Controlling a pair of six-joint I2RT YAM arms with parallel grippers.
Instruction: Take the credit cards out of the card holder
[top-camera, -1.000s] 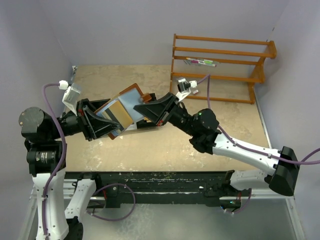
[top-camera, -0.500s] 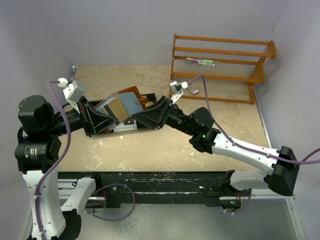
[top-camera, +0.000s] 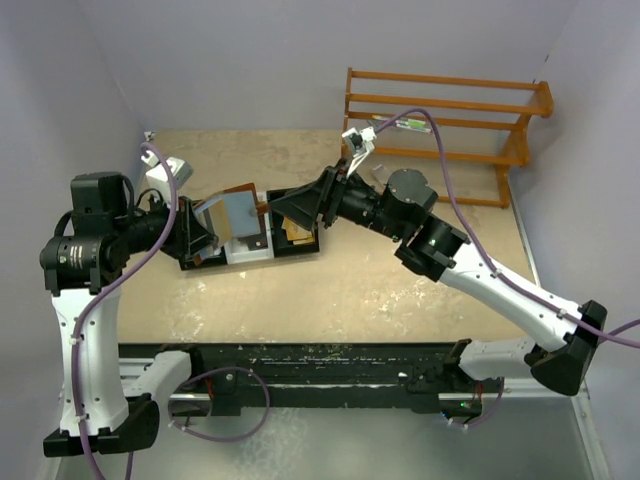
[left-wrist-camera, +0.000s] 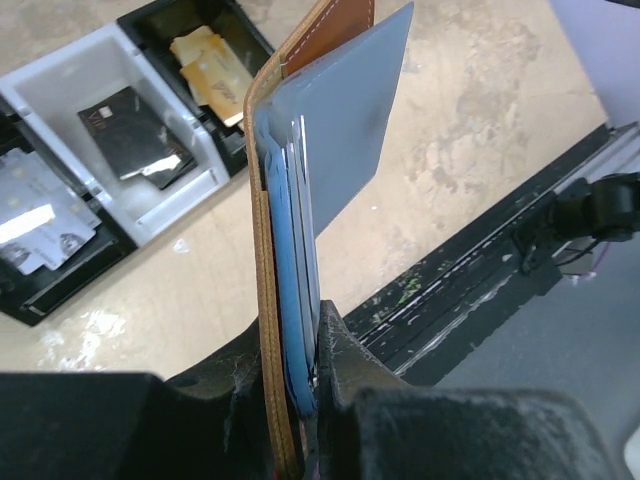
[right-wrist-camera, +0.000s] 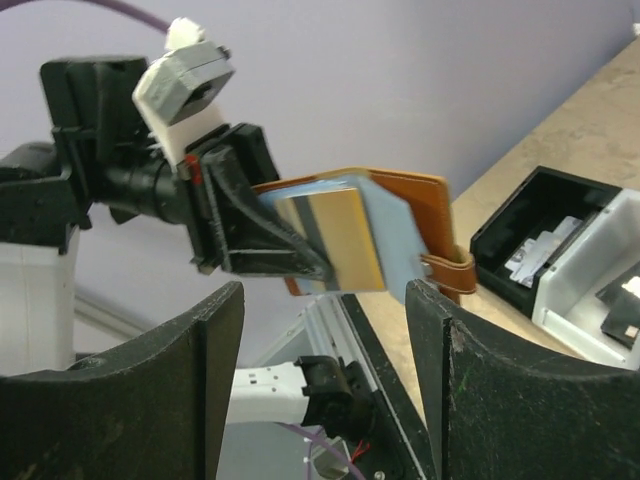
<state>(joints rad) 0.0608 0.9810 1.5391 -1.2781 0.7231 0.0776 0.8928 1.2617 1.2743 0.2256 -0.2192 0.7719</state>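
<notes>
**tray_lurker:** where's the card holder at? can't quite read it from the top view

**yam_fan:** up in the air, over the left end of the three-compartment tray. The left jaws are pinching it by its lower edge. The left wrist view has it edge-on and upright: brown leather on the left, the credit cards packed tight against it. There's a light blue one plus thin whitish edges, all squeezed between the two black fingers.

**tray_lurker:** and the right jaws?

**yam_fan:** spread wide, nothing between them. In the right wrist view the holder sits beyond the tips. A gold-faced card with a dark stripe fans out of the open side, and the snap tab hangs at the right edge. From the top the tips look just beside that tab edge. Touching or not, can't tell.

**tray_lurker:** room to move?

**yam_fan:** decent. There's bare tan worktop on the near side of the tray, between it and the arm bases. The wooden rack is far right at the back, well apart. The left side's tighter, since the left arm sits near the wall. Below the holder, the tray's white middle bin has a dark card, one black end bin has orange-yellow pieces, and the other has silvery ones.
</notes>
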